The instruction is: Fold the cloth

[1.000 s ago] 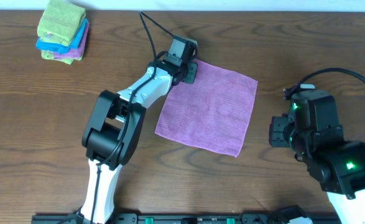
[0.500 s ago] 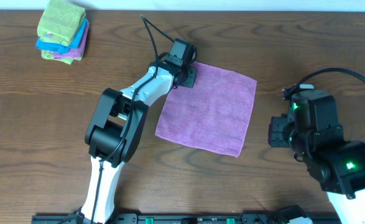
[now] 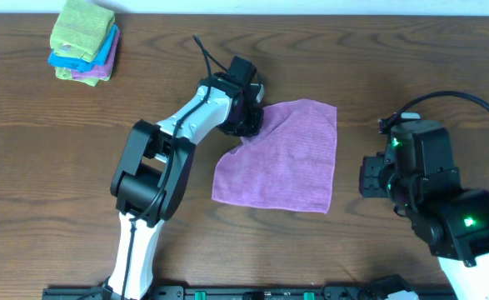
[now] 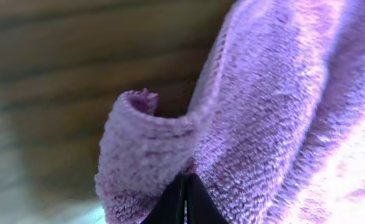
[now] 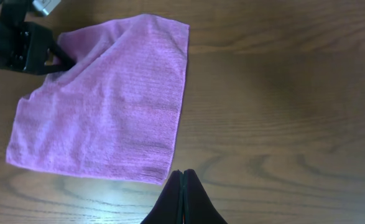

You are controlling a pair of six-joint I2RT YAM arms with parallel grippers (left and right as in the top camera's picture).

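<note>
Lilac cloth [image 3: 281, 162] lies at the middle of the overhead frame on the brown wooden table [image 3: 411, 75], mostly flat, plain and finely ribbed. Its lower edge runs roughly level, with both lower corners flat on the wood, and its right edge is straight. At the right of that frame the right gripper [image 5: 182, 186] has its jaws pressed together on nothing; in the right wrist view its tips show just beside the cloth's lower right corner. Further up, the cloth's upper left corner is bunched and drawn inward, leaving a slanted, wrinkled left edge. The left gripper [image 3: 248, 112] is clamped on that corner: the left wrist view shows its dark fingertips together with a curled fold of pile pinched between them. At the far upper left sits a stack of folded cloths [image 3: 84, 42], green on top, blue and purple beneath
</note>
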